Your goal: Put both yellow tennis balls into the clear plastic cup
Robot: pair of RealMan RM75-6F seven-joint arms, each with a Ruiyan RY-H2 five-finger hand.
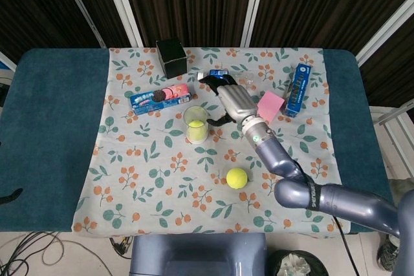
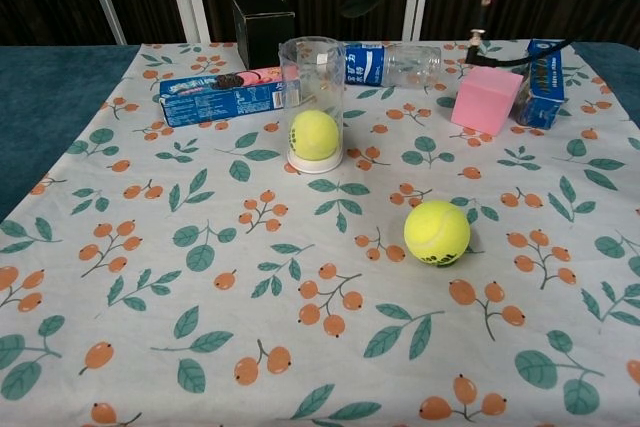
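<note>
Head view: tennis ball (image 1: pixel 195 128) inside cup (image 1: pixel 195 116)

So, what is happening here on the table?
The robot is putting tennis balls into the clear plastic cup. One ball already lies at the bottom of the cup. The second ball sits on the flowered cloth, untouched. The right hand hangs above the cloth beside the cup and holds nothing. The left hand is just visible at the left edge.

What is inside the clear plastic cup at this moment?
One yellow tennis ball rests at the bottom of the clear plastic cup. The cup's transparent wall hides nothing; the second ball lies outside on the tablecloth.
</note>
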